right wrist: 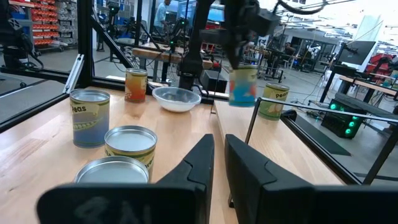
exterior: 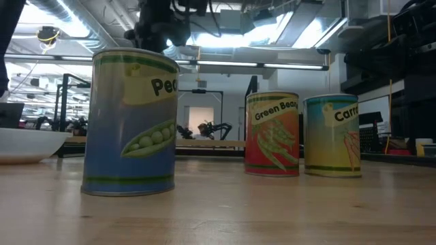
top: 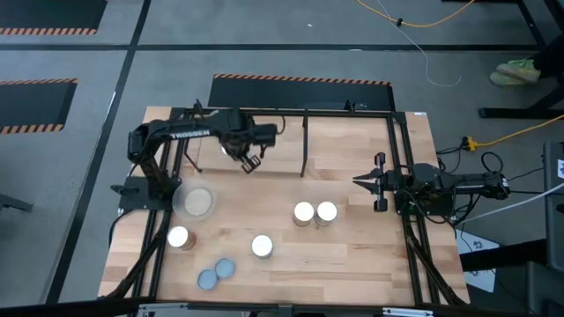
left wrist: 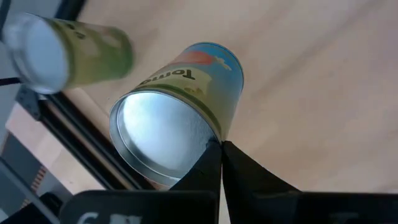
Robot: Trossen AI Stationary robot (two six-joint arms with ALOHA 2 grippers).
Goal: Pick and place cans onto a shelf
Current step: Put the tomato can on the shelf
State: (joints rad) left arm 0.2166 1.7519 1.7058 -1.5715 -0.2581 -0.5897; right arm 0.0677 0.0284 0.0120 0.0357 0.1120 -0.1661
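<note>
Metal rim grip: left gripper (left wrist: 219, 146) pinches the tomato can (left wrist: 180, 115) by the lip only, one finger inside, one outside.
Can position: hanging tilted above the shelf (top: 335, 145) at the table's back, near a green-labelled can (left wrist: 62, 50) already on it.
Right gripper (right wrist: 219, 149): parked at the table's right edge, jaws nearly together, holding nothing.
Remaining cans: a touching pair (top: 315, 212) mid-table, singles (top: 262, 246) and (top: 180, 237) nearer the front, two grey-blue tops (top: 215, 272) at the front left; pale dish (top: 196, 202) beside the left arm.
Risk 1: thin-lip pinch, so I'd expect the can to swing or slip if the wrist jerks.
Risk 2: landing tilted, it could tip and roll into the green can or off the board.
Risk 3: black posts (top: 305, 141) stand close to the drop zone; a clip is possible.
Unclear: gap between can base and shelf not readable; top view hides the can under the wrist; low view shows only three front cans (exterior: 129, 122), shelf barely visible.
</note>
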